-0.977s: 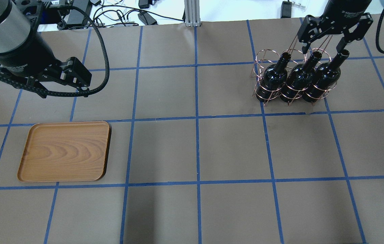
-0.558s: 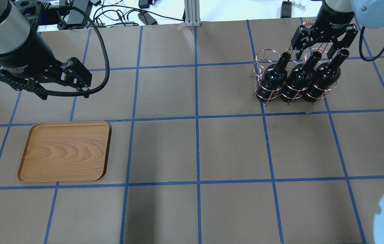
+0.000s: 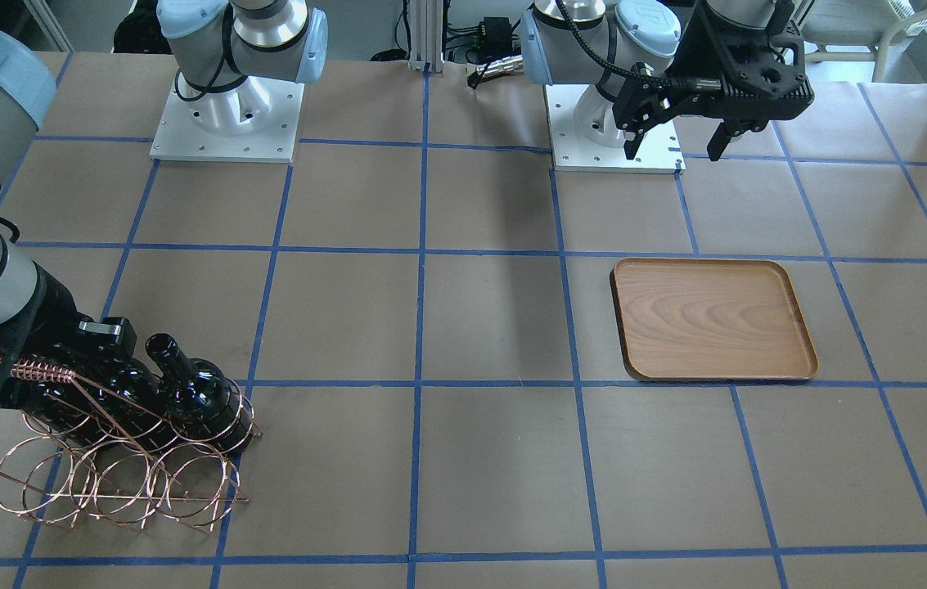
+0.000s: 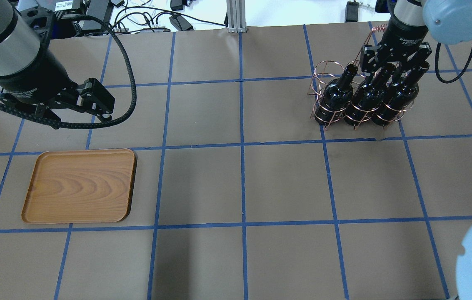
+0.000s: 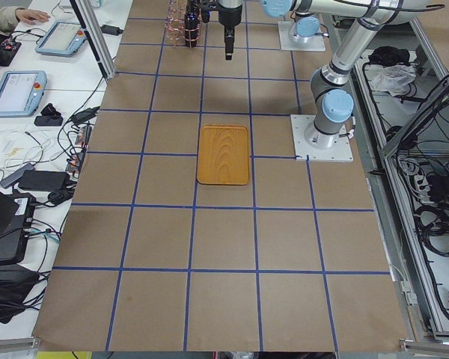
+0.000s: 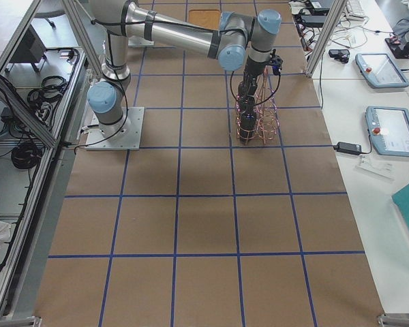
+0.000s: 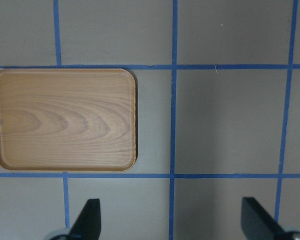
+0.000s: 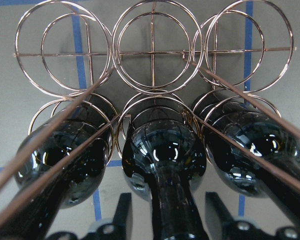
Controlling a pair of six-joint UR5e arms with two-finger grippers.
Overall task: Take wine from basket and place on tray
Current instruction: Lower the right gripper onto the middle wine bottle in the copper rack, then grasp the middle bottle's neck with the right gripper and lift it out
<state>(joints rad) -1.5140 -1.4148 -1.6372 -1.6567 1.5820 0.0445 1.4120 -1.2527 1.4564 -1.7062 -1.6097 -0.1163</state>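
Three near-black wine bottles lie side by side in the copper wire basket [image 4: 322, 76] at the far right. My right gripper [image 4: 387, 68] is open and straddles the neck of the middle bottle [image 4: 367, 98]. In the right wrist view the fingers [image 8: 123, 215] stand either side of that neck, with gaps, above the bottle's shoulder [image 8: 165, 150]. The basket's empty hoops [image 8: 152, 55] lie beyond. The wooden tray [image 4: 79, 185] sits empty at the near left. My left gripper [image 4: 96, 102] is open and empty, hovering beyond the tray [image 7: 65, 120].
The basket's coiled handle [image 3: 42, 372] rests against my right gripper's body. Blue tape lines grid the brown table [image 4: 240, 183]. Cables and power bricks [image 4: 165, 18] lie beyond the far edge. The left arm's base plate [image 3: 614, 135] sits behind the tray [image 3: 713, 319].
My right gripper has come down toward the basket and now straddles the middle bottle's neck. The left arm has shifted slightly. Bottles, basket and tray have not moved.
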